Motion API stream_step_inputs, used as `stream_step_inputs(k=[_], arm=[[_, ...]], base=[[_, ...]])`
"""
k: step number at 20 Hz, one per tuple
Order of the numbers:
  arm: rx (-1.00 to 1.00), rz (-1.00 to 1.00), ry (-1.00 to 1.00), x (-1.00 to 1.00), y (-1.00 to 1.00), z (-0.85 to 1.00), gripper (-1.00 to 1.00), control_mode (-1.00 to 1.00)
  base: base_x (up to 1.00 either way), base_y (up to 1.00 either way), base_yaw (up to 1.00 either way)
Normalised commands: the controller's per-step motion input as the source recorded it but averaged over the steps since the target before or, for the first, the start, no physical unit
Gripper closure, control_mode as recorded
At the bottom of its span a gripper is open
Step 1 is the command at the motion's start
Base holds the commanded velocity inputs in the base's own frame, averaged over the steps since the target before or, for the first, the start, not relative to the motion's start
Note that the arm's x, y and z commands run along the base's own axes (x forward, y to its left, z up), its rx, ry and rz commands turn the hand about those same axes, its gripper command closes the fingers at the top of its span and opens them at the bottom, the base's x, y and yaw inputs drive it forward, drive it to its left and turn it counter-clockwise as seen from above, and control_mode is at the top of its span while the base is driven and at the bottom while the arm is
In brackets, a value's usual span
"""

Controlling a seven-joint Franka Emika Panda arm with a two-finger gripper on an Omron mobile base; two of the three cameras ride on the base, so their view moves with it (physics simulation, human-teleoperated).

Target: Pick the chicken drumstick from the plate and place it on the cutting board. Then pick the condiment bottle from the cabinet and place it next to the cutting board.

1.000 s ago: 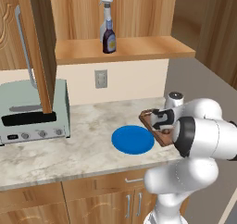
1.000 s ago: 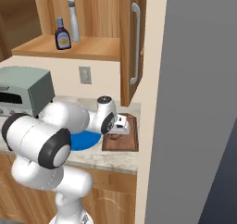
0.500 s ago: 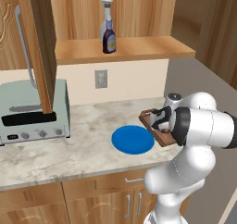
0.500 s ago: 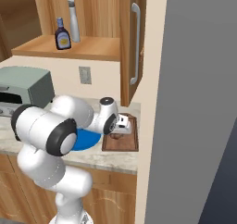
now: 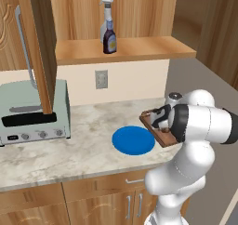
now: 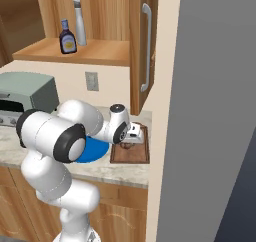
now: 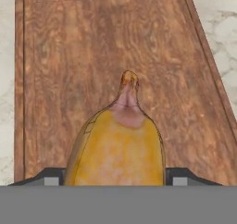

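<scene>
The chicken drumstick [image 7: 115, 149], yellow-tan with a narrow bone end, sits between my gripper's [image 7: 115, 179] fingertips, which press against both its sides, low over the cutting board [image 7: 92, 47]. The gripper [image 5: 160, 122] hovers on that dark wooden cutting board [image 5: 148, 119] at the counter's right end, and the same gripper [image 6: 129, 138] over the board [image 6: 131, 155] appears from the other side. The blue plate [image 5: 133, 140] lies bare just left of the board. The condiment bottle [image 5: 110, 42] stands on the open cabinet shelf [image 5: 139, 49], well above and left of the gripper.
A grey spray bottle [image 5: 106, 12] stands right behind the condiment bottle. A toaster oven [image 5: 32, 112] fills the counter's left. The open cabinet door [image 5: 39, 47] hangs above it. A tall grey wall [image 6: 210, 111] bounds the board's right side.
The arm's elbow has swung up and to the right while the hand stays over the cutting board. The drumstick remains between the fingers.
</scene>
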Motion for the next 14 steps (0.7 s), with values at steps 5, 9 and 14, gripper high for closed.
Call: stream_step_inputs(k=[5, 9, 14], arm=[[0.00, 0.00, 0.00, 0.00, 0.00, 0.00, -1.00, -1.00], [0.00, 0.00, 0.00, 0.00, 0.00, 0.00, -1.00, -1.00], [0.00, 0.00, 0.00, 0.00, 0.00, 0.02, -1.00, -1.00]], base=[[0.00, 0.00, 0.00], [0.00, 0.00, 0.00], [0.00, 0.00, 0.00]])
